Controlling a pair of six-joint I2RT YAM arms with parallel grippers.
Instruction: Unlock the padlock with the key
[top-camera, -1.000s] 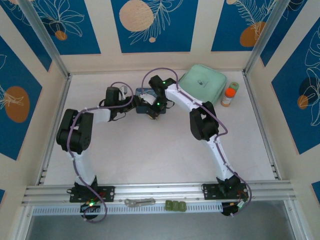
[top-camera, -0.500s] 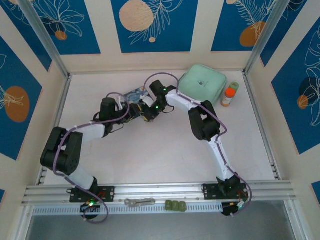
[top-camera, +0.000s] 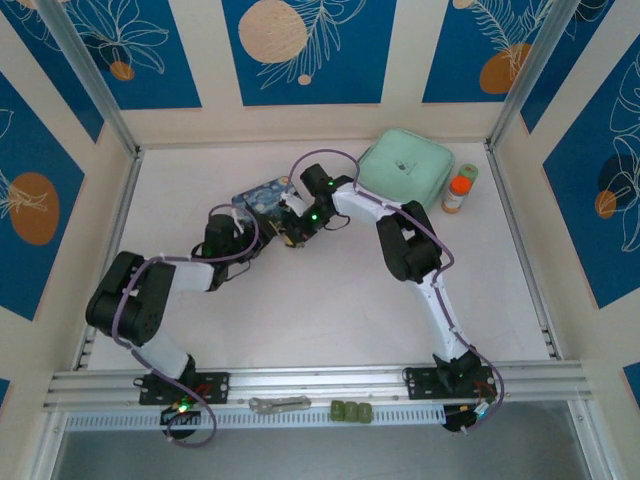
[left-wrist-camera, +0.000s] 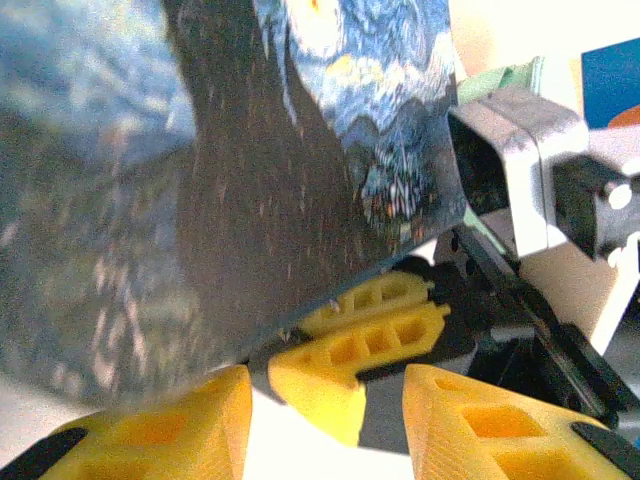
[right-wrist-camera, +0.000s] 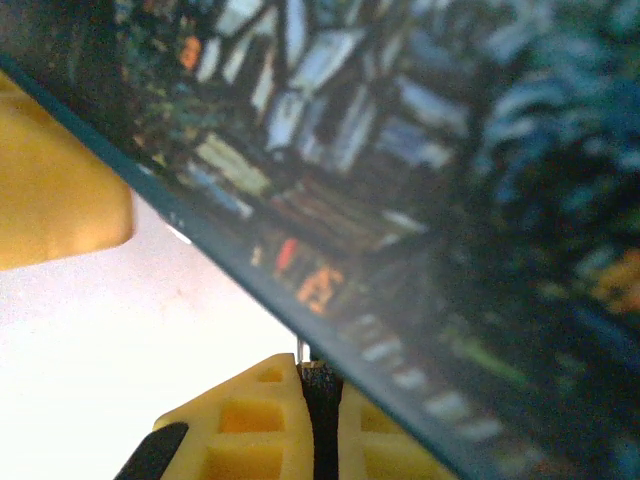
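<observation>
The padlock (right-wrist-camera: 322, 400) is a small black body pinched between yellow fingers, and a thin silvery bit of shackle (right-wrist-camera: 302, 350) pokes out above them. My right gripper (right-wrist-camera: 320, 375) is shut on it, right at the lower edge of the starry-night tin (right-wrist-camera: 420, 170). From above, the right gripper (top-camera: 291, 231) sits at the tin's (top-camera: 262, 198) near corner, with my left gripper (top-camera: 258, 236) just to its left. The left gripper (left-wrist-camera: 325, 400) stands open, and the right gripper's fingers (left-wrist-camera: 370, 335) lie just ahead of its gap under the tin (left-wrist-camera: 250, 150). The key is hidden.
A pale green lidded box (top-camera: 405, 170) and an orange bottle (top-camera: 458, 192) stand at the back right. A grey metal tool (top-camera: 280, 404) and small green pieces (top-camera: 352, 410) lie on the front rail. Bare table spreads in front of the arms.
The left arm has swung down and forward, bringing its gripper up beside the right gripper, with its jaws narrowing. The tin has shifted left. The right gripper edged slightly left, staying shut.
</observation>
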